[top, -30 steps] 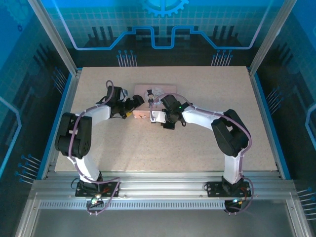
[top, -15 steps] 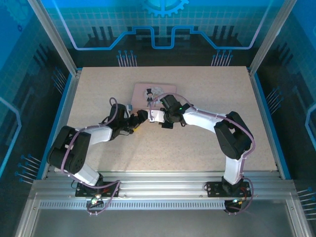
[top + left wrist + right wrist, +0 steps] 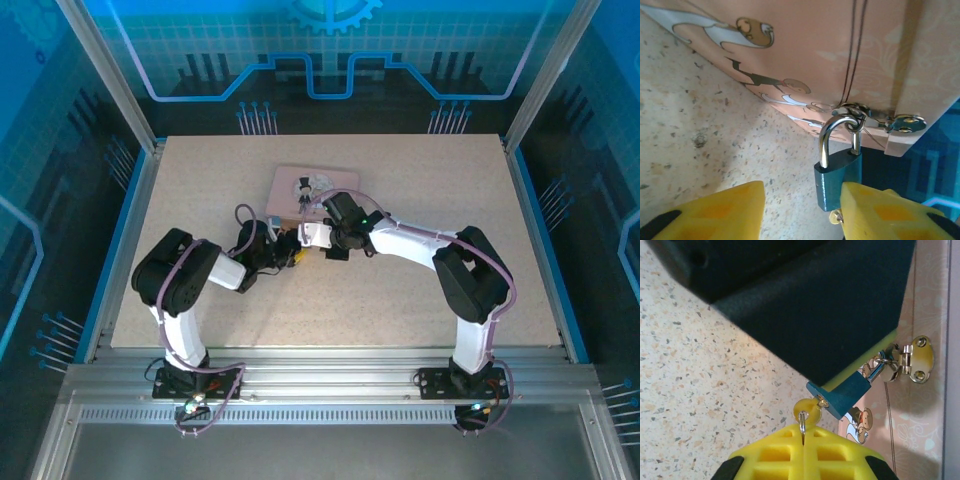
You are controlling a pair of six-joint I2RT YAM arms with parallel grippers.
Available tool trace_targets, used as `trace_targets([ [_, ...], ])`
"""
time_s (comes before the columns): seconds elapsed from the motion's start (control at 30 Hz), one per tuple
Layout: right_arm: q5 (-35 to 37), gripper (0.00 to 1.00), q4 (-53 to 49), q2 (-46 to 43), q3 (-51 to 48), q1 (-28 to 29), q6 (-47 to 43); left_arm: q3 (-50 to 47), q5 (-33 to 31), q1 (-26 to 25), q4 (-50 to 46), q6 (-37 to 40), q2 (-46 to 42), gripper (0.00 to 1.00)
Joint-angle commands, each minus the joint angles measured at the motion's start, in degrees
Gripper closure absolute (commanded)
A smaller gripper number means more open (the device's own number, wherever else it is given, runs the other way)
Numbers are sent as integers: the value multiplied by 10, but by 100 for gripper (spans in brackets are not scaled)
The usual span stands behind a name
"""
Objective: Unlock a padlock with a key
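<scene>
Padlock (image 3: 840, 392) hung by its shackle from the hasp (image 3: 912, 360) of the pink box (image 3: 790, 45) on the desk (image 3: 700, 365). In the right wrist view its long axis runs from 2 o'clock (shackle) to 8 o'clock (keyway), where the key (image 3: 808, 411) appears seated. Right pincer (image 3: 803, 450) pressed together on the key's ring; left pincer (image 3: 801, 200) spread, 1 finger beside the body. Probable risk: with the body unclamped, it may swing with the turn, or the ring grip may slip.

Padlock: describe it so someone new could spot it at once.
Find the pink box mid-table. Hooked through its metal hasp is the padlock. Alone there, it has a blue body and silver shackle, with a yellow-headed key at its base.
</scene>
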Motion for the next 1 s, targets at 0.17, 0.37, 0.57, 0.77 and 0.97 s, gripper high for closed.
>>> trace_targets([
  [0.17, -14, 100, 21, -12, -8, 9, 28, 22, 8, -8, 73, -37, 38, 68],
  [0.37, 25, 78, 26, -10, -6, 3, 103, -6, -5, -4, 75, -34, 9, 53],
  [0.57, 61, 65, 50, -27, -31, 9, 166, -47, -8, 21, 42, -10, -52, 44],
  [0.77, 102, 60, 38, -23, -7, 37, 280, -37, -18, 48, -106, 64, -156, 31],
  [0.97, 161, 59, 42, 17, 27, 64, 393, -8, -30, 63, -244, 121, -223, 24],
])
